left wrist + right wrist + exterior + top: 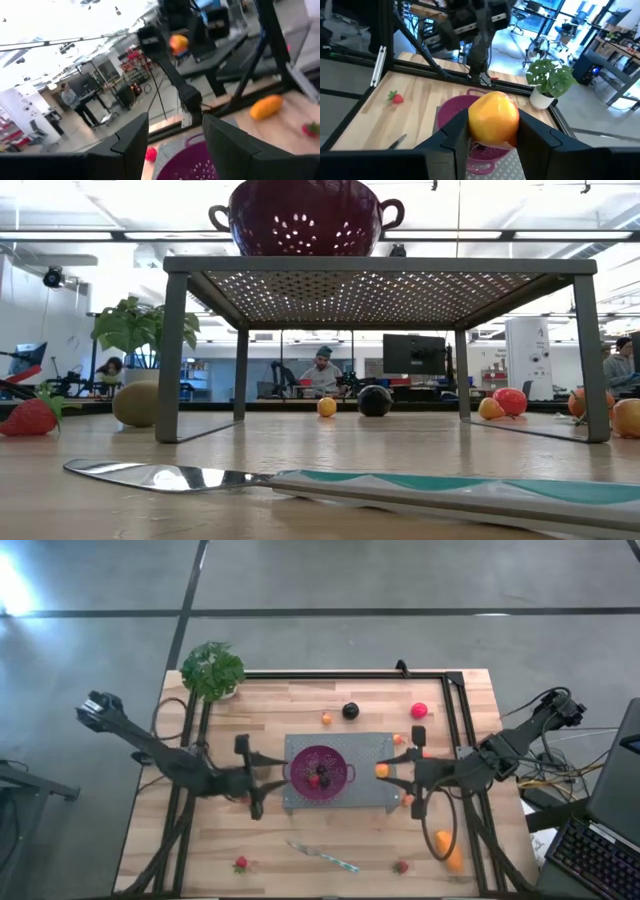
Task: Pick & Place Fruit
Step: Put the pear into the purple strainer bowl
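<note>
The purple colander sits on top of a grey perforated metal stand in the middle of the table, raised so both arms can drop fruit in from above; it already holds a few dark and red pieces, so the job looks partly done.

The right gripper hovers at the stand's right edge, just beside the colander; its fingers are part closed, pinching a small orange fruit between the pads, carried high so it clears the rim; judged next step is to move left over the bowl and let go.

The left gripper hangs at the colander's left side, fingers spread partway with nothing between them, and is on the move.

Loose fruit is scattered: a dark plum and a tiny orange piece on the far side; a pink-red ball far right; a larger oblong orange one near right; strawberries near left and near right.

The knife lies near the front edge, the potted plant at the far left corner; neither belongs in the bowl.
</note>
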Available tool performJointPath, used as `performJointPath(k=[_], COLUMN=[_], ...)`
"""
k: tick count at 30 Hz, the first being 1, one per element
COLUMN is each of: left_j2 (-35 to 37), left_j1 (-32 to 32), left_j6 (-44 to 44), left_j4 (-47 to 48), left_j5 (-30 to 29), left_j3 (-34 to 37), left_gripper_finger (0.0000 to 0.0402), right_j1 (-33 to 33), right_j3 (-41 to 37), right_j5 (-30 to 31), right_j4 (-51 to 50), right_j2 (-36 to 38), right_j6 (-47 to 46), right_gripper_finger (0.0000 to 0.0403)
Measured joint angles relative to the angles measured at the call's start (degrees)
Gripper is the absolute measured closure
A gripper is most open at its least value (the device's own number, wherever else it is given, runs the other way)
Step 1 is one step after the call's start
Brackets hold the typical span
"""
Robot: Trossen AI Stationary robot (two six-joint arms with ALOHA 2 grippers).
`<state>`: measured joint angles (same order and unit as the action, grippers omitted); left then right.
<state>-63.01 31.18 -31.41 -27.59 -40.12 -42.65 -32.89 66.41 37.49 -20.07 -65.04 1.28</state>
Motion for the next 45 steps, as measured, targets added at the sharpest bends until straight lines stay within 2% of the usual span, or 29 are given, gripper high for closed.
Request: performJointPath(k=[4, 8, 13, 18, 21, 26, 29, 34, 42, 45], left_j2=[-5.0, -8.8, -11.4, -12.9, -12.7, -12.7, -12.6, -12.6, -15.5, -17.6], left_j1=[-0.3, -1.2, -3.4, -6.0, -8.1, -12.4, -14.4, -15.9, -17.1, -17.7], left_j6=[-2.0, -1.5, 4.8, 16.6, 23.9, 35.4, 40.1, 47.7, 62.7, 65.9], left_j4=[0.2, 0.0, 0.0, 0.6, 0.1, 0.3, -0.1, 0.1, -2.4, -2.5], left_j5=[-1.0, -1.0, -1.0, -0.4, 4.2, 20.5, 25.5, 26.2, 26.2, 26.2], left_j3=[-4.8, -9.0, -12.5, -12.8, -12.6, -13.0, -13.5, -13.4, -13.6, -14.5], left_gripper_finger=[0.0209, 0.0209, 0.0209, 0.0209, 0.0207, 0.0183, 0.0159, 0.013, 0.0126, 0.0126], right_j1=[0.0, 0.0, 0.0, -0.1, -0.1, -0.1, -0.1, -0.1, 0.0, -0.1], right_j3=[-0.1, -0.1, -0.1, -0.5, -1.0, -1.9, -2.5, -3.6, -3.9, -3.9], right_j5=[0.0, -0.2, -0.2, -0.5, -0.6, -0.6, -0.6, -0.6, -0.6, -0.6], right_j4=[1.6, 3.9, 5.2, 5.2, 5.1, 5.4, 5.4, 5.9, 9.7, 11.0], right_j2=[0.0, 0.0, 0.0, 0.0, 0.0, 0.0, 0.0, 0.0, -0.2, -0.9], right_j6=[0.7, 4.3, 6.9, 6.9, 7.5, 10.9, 12.1, 12.9, 18.5, 20.9], right_gripper_finger=[0.0266, 0.0272, 0.0284, 0.0269, 0.0266, 0.0283, 0.0286, 0.0269, 0.0283, 0.0285])
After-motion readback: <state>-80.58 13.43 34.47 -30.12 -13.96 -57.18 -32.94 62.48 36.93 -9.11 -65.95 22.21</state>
